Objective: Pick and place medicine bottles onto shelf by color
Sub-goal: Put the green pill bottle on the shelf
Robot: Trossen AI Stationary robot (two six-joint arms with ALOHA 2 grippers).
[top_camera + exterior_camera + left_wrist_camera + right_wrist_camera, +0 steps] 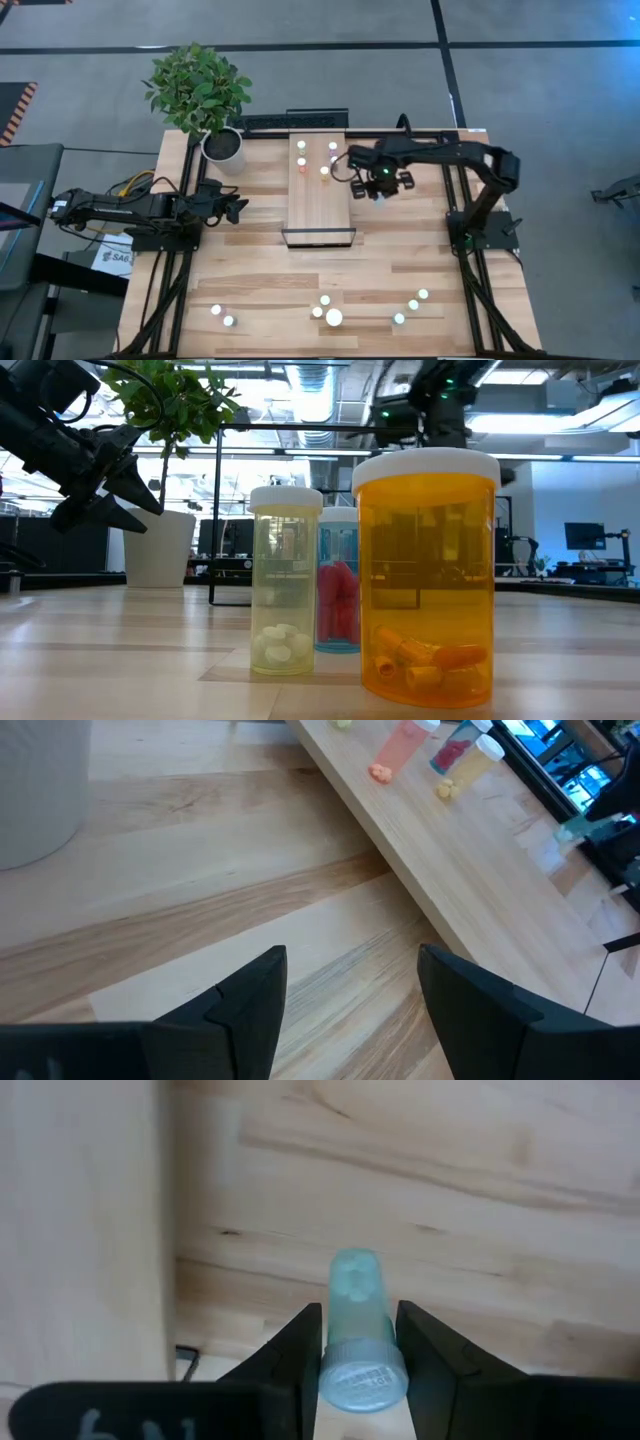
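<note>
My right gripper (357, 1312) points down just right of the shelf (320, 200) and is shut on a pale teal medicine bottle (355, 1290) with a white cap. The shelf is a light-wood board lying mid-table. Several bottles (318, 158) stand on its far end. More bottles (325, 310) stand along the table's near edge, among them a big orange one (425, 575). My left gripper (350, 960) waits open over the table's left side (240, 208), touching nothing. My right gripper pinches the teal bottle's upper body, just under the white cap (352, 1335), between its two fingers (300, 1350). The fingers come from above, pointing down. The bottle stands upright in the hold, cap up, lifted clear of the table beside the shelf's right long edge (150, 1230).
A potted plant in a white pot (222, 145) stands at the table's far left corner. A dark metal frame (318, 238) closes the shelf's near end. Bare tabletop (400, 250) lies between the shelf and the near row of bottles.
</note>
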